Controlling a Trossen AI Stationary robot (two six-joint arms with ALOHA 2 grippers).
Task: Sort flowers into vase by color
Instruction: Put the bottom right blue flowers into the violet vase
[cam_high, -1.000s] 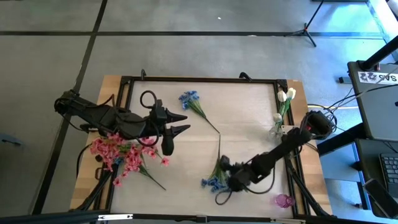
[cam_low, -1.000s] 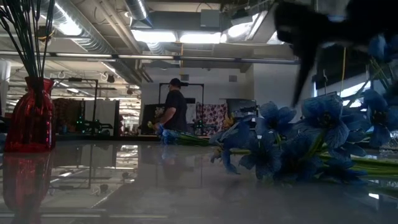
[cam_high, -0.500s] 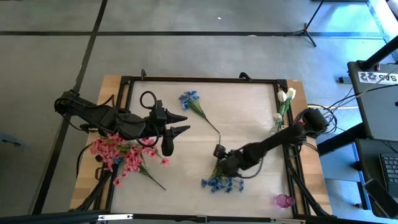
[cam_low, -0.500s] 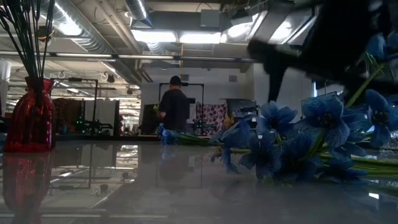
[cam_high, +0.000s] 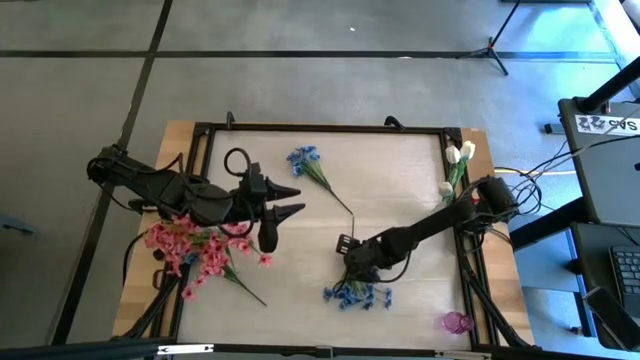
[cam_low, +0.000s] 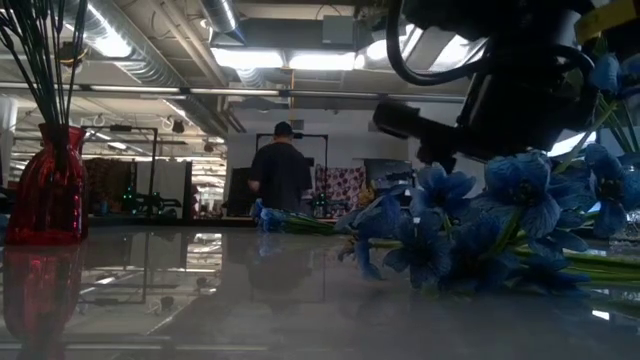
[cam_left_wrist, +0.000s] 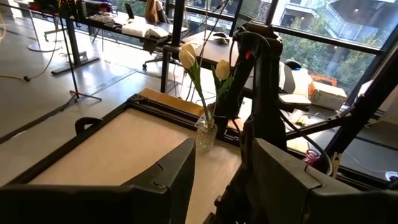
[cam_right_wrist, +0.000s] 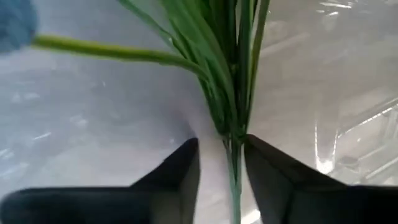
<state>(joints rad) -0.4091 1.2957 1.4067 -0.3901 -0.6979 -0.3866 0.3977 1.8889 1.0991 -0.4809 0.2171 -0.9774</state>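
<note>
Since a second ago the right claw (cam_high: 350, 250) has travelled from the near edge of the blue flowers (cam_high: 357, 293) up along their stalks toward the middle of the worktop (cam_high: 400, 170); its fingers (cam_right_wrist: 171, 171) now stand on either side of a green stem (cam_right_wrist: 235, 168), nearly touching it. Pink flowers (cam_high: 190, 250) lie at the left edge beneath the left claw (cam_high: 290, 199), which hangs open. White tulips (cam_left_wrist: 202, 68) stand in a small clear vase (cam_left_wrist: 205, 134).

The right arm stretches low across the table, its right gripper (cam_high: 348, 246) with 2 fingers (cam_right_wrist: 171, 177) slightly parted. The left gripper (cam_high: 293, 199) hovers, fingers spread.
</note>
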